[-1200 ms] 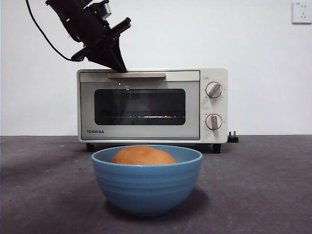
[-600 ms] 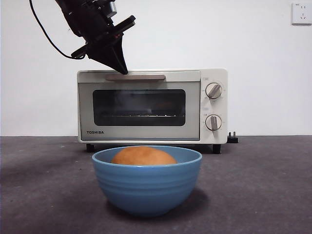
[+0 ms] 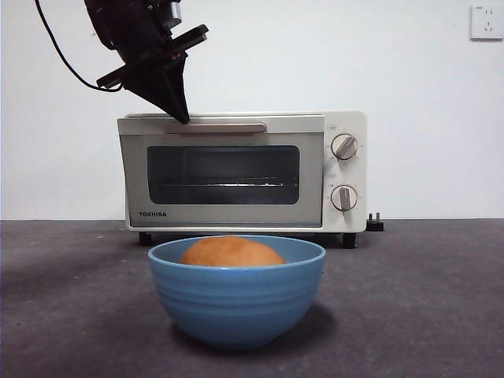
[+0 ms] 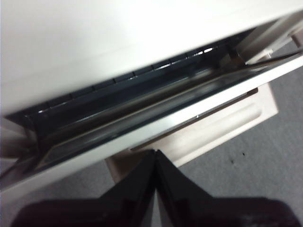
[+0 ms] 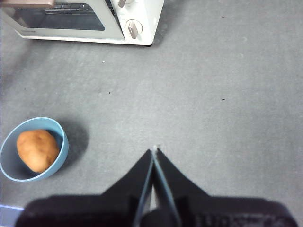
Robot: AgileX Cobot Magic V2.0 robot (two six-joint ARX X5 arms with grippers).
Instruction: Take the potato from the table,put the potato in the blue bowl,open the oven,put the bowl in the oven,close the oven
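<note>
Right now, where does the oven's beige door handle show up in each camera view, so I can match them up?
Front view: the handle runs along the door's top edge, the left hand at its left end.
Left wrist view: the handle lies just beyond that shut hand, below the door's cracked-open gap.
Right wrist view: only a sliver of it, top left corner.
Shared landmark: the oven.

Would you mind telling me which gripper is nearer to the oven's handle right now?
Left. The left gripper has its closed tips at the oven handle, the door cracked open. The right gripper hovers over bare table, well away from the oven.
</note>
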